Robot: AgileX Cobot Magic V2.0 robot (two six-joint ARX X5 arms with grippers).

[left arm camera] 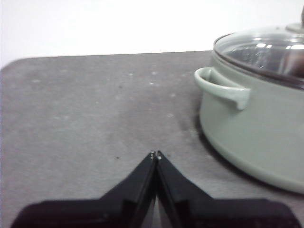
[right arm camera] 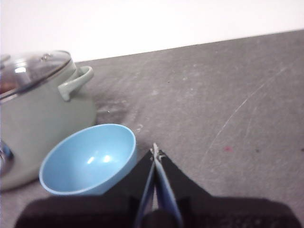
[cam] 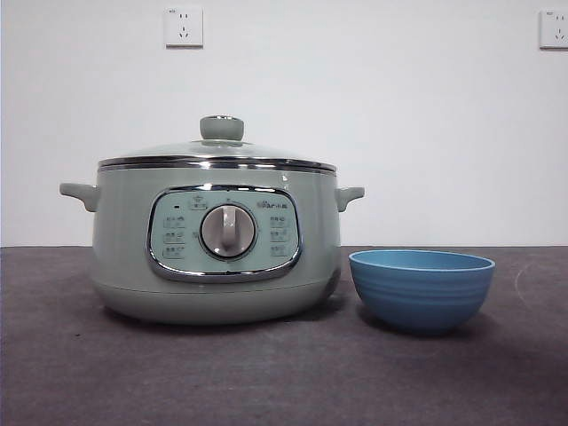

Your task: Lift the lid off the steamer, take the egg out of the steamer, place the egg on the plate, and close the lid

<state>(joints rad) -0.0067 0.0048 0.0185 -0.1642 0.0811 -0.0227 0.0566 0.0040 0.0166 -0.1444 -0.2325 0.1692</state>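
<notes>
The pale green steamer (cam: pixel 217 257) stands left of centre on the table, with the glass lid (cam: pixel 217 153) seated on it and the lid's green knob (cam: pixel 221 128) on top. My left gripper (left arm camera: pixel 155 154) is shut and empty, low over the table, apart from the steamer's (left arm camera: pixel 256 128) side handle (left arm camera: pixel 221 88). On the other side my right gripper (right arm camera: pixel 155 151) is shut and empty, close beside a small blue bowl (right arm camera: pixel 88 159). The egg is hidden; only a dim brownish patch shows under the lid (right arm camera: pixel 33 69). No flat plate shows.
The blue bowl (cam: pixel 422 288) stands empty just right of the steamer, close to its base. The dark grey table (cam: pixel 284 373) runs back to a white wall with two sockets. Neither arm appears in the front view.
</notes>
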